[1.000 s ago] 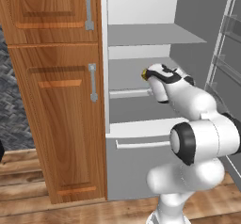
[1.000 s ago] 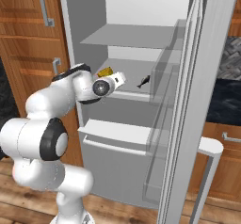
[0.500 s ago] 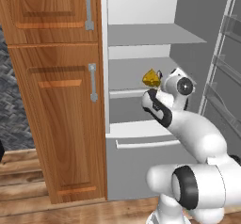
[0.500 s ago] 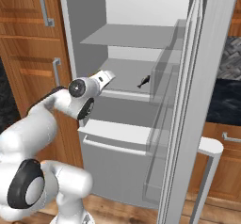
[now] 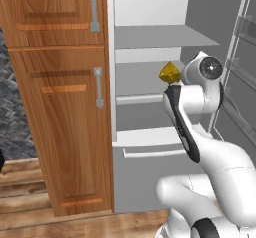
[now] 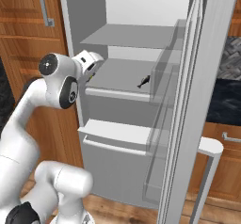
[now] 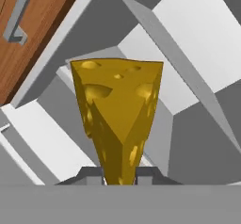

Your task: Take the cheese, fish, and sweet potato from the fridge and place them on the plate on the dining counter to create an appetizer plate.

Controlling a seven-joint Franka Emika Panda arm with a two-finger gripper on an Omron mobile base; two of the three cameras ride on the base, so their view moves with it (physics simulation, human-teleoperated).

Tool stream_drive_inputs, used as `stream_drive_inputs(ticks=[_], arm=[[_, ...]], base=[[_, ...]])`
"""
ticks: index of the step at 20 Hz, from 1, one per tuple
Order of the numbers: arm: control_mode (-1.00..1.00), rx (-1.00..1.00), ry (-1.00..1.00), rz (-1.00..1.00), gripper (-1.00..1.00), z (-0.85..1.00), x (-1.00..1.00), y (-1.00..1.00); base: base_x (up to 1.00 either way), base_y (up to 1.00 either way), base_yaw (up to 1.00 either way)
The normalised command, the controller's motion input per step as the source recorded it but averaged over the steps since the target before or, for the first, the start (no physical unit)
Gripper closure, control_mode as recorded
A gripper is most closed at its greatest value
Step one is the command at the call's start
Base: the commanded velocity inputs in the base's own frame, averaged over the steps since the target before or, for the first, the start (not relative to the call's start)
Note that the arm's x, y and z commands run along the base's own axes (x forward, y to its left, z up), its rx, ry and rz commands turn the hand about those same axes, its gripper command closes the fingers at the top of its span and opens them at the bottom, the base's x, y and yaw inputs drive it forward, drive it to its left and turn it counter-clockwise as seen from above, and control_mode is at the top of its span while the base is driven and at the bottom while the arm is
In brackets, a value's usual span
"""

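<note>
My gripper (image 7: 118, 178) is shut on the narrow end of the cheese (image 7: 117, 110), a yellow-orange wedge with round holes that points up between the fingers (image 7: 92, 175). In the left base view the cheese (image 5: 170, 72) hangs in front of the fridge's (image 5: 165, 34) middle shelf, just left of my gripper (image 5: 173, 83). From the right base view, my gripper (image 6: 90, 69) is at the left edge of the fridge (image 6: 132, 35) opening. The small dark fish (image 6: 144, 81) lies on the middle shelf, to the right of the gripper. The sweet potato, plate and dining counter are out of view.
Tall wooden cabinets (image 5: 55, 107) with metal handles stand close on the fridge's left. The open fridge door (image 6: 188, 105) with its racks juts out on the right. A lower drawer (image 5: 150, 152) sits under the shelves. A black wall counter (image 6: 226, 100) lies beyond the door.
The arm has folded back and risen. The gripper has drawn the cheese out from over the middle shelf toward the left front edge of the fridge opening. The fish has not moved.
</note>
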Motion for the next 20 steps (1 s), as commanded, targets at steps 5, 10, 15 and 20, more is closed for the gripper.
stream_drive_inputs(ticks=[5,10,15,20], arm=[[-1.0,0.0,0.06,0.0,1.0,0.46,-1.0,0.0],[-1.0,0.0,-0.08,0.0,1.0,-0.14,-1.0,0.0],[-1.0,-0.01,-0.22,0.01,1.0,-0.21,-0.73,0.03],[-1.0,0.0,-0.2,0.0,1.0,-0.02,-0.21,0.0]], base=[[0.0,0.0,0.0],[0.0,0.0,0.0],[0.0,0.0,0.0],[0.0,0.0,0.0]])
